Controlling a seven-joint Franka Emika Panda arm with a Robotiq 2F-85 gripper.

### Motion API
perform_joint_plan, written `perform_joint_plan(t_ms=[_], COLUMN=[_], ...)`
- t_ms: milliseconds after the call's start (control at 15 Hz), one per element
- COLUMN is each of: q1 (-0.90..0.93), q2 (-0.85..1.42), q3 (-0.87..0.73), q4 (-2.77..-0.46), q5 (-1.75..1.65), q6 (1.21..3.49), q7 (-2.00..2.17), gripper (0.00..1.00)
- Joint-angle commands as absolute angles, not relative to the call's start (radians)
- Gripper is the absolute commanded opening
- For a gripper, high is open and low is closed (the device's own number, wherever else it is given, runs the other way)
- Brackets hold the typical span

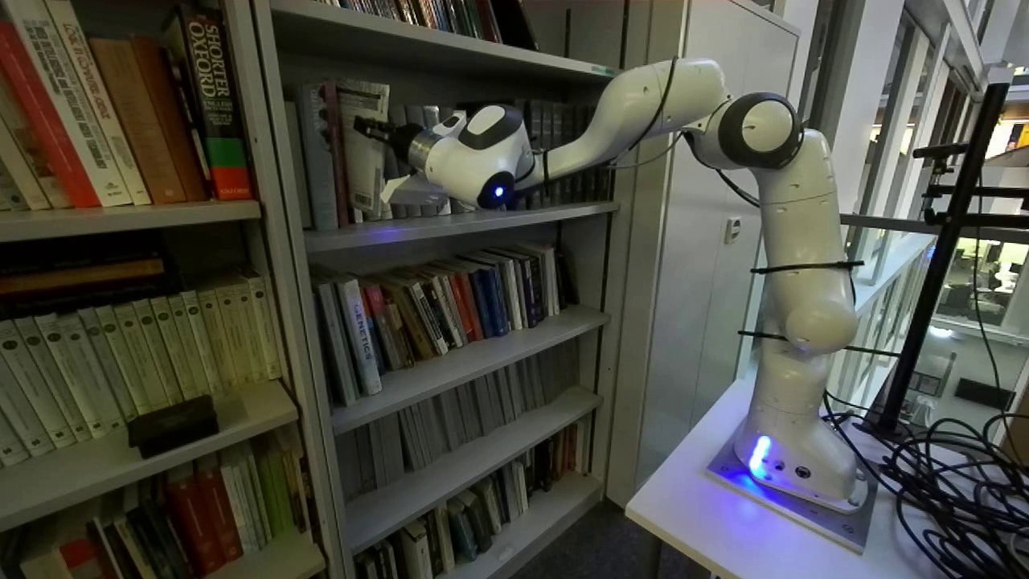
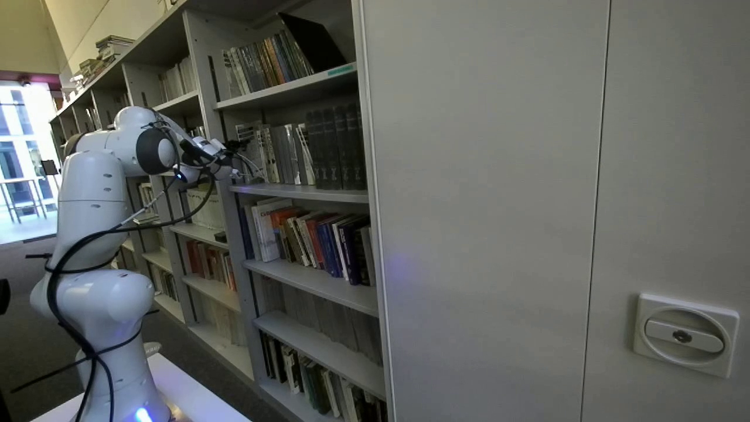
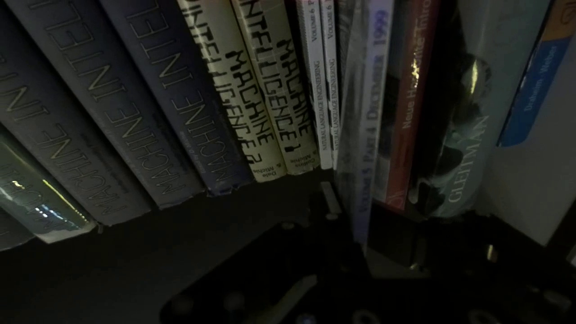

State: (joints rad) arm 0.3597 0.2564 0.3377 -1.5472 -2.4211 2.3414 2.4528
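Claw (image 3: pixel 363 209) at journal (image 3: pixel 373 112): grip state unconfirmed.
Wrist view gives me the fingers (image 3: pixel 332 200) about one end of the journal, lettered "Volume 5 Part 4 December 1999"; low light keeps me from telling whether they clamp it or stand clear. Journal location: near upright above the gray shelf (image 1: pixel 450 226), between a red book (image 3: pixel 408 121) and white volumes (image 3: pixel 321 112) lettered "Natural Language Engineering".
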Motion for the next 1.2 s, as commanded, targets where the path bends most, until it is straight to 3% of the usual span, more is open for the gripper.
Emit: perform_joint_plan(t_ms=[0, 1133], q1=[0.342, 0.351], q2=[0.278, 0.318], q3=[0.335, 0.334], q4=[-1.480, -1.393], q5=[-2.372, -2.261], q6=[2.391, 2.470], q7=[2.397, 2.278], gripper=[0.02, 0.02])
